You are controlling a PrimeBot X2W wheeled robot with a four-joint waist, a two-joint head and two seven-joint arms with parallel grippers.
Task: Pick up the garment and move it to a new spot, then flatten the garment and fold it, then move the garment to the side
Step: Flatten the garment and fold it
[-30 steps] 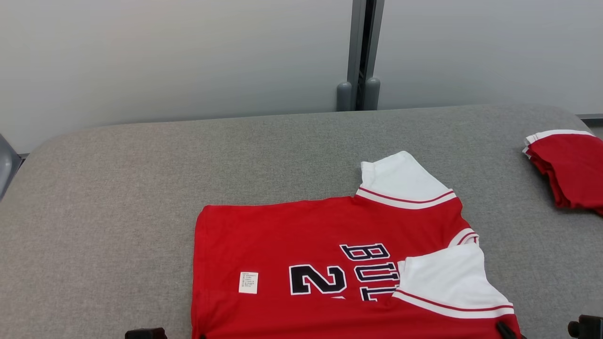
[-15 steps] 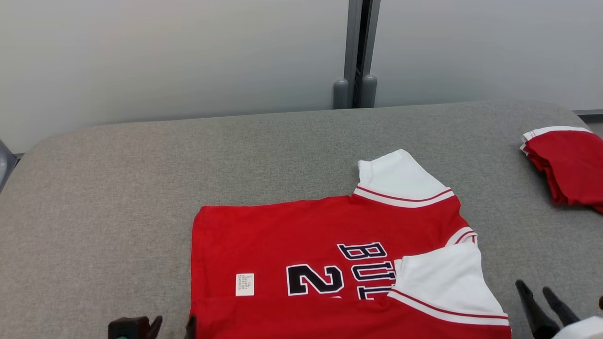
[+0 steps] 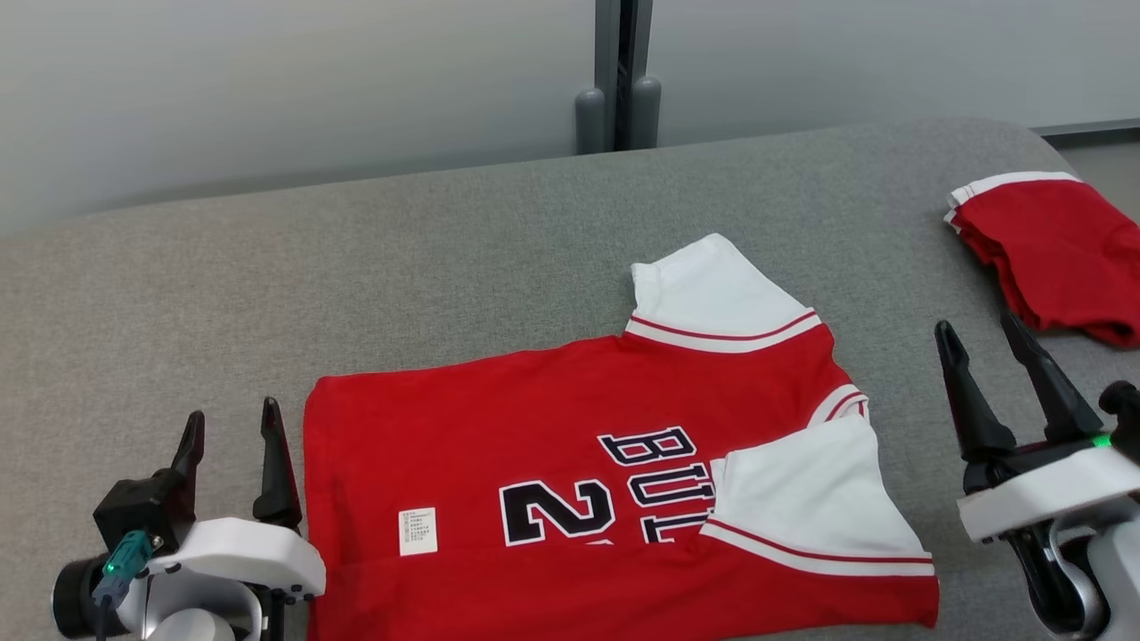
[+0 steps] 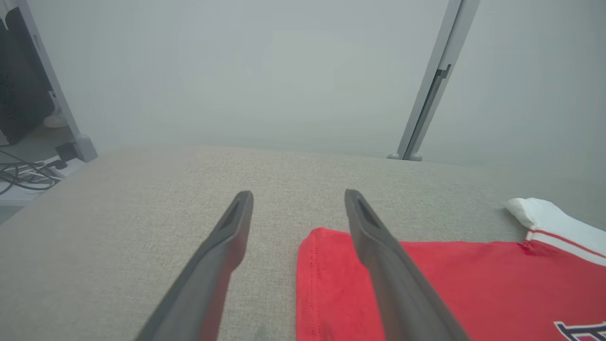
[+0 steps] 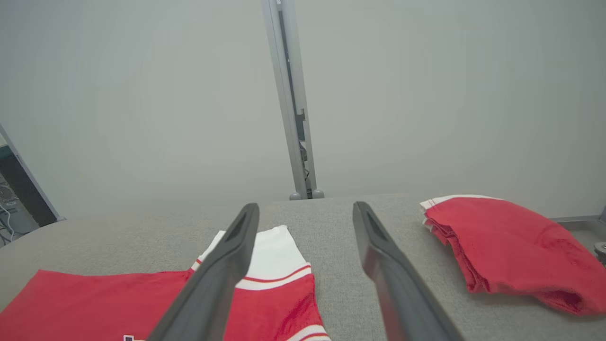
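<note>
The garment (image 3: 570, 445) is a red jersey with white sleeves and dark lettering, lying flat on the grey padded table (image 3: 356, 267), its near part folded over with one white sleeve on top. My left gripper (image 3: 230, 429) stands open just left of the jersey's left edge, holding nothing. In the left wrist view the red hem (image 4: 426, 279) lies beneath the right finger (image 4: 378, 246). My right gripper (image 3: 981, 332) is open to the right of the jersey, above bare table. The right wrist view shows the far white sleeve (image 5: 277, 258) behind the left finger (image 5: 227, 270).
A stack of folded red garments (image 3: 1051, 249) rests at the table's far right edge, also seen as the folded pile (image 5: 506, 251) in the right wrist view. A grey wall with a vertical post (image 3: 619, 71) stands behind the table. Cables (image 4: 21, 175) lie on the floor at the left.
Both grippers have opened and let go of the jersey's near edge, then drawn out to either side of it. The head camera has shifted, so the whole scene sits higher and further left.
</note>
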